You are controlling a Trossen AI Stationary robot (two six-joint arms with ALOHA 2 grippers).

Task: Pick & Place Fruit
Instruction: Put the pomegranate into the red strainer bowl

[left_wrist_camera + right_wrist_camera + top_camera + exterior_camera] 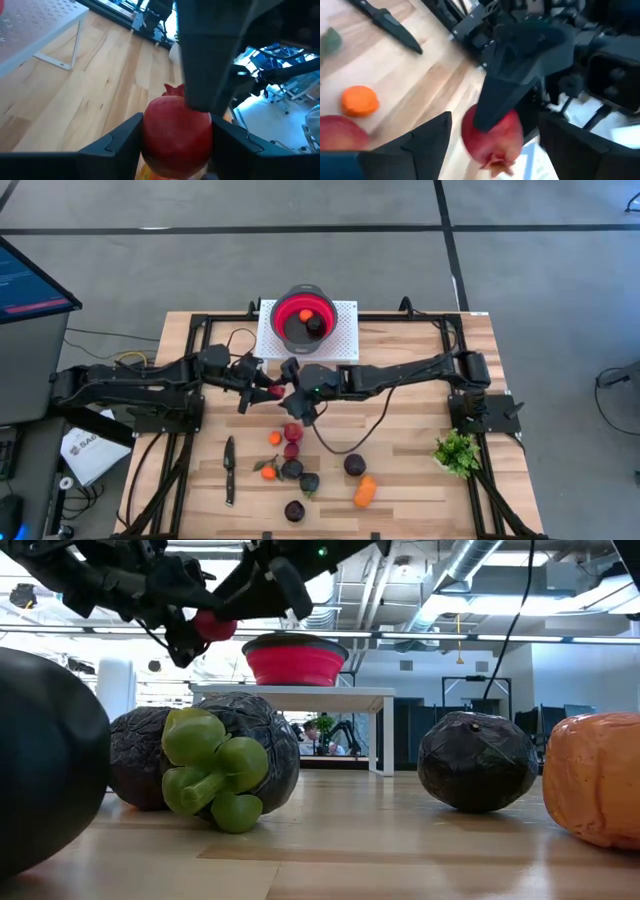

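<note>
While the left gripper [268,390] pinches a red pomegranate [176,131] between its fingers, it hangs above the table [410,480] just short of the red bowl [305,315], on the side facing the other fruit. Close against it, the right gripper [297,402] has its fingers spread, the pomegranate between them but not clamped. Inside the red bowl lie an orange piece [306,314] and a dark piece [315,324]. Farther from the bowl, the remaining fruit [295,470] is scattered on the wood, beside a black knife [229,469].
</note>
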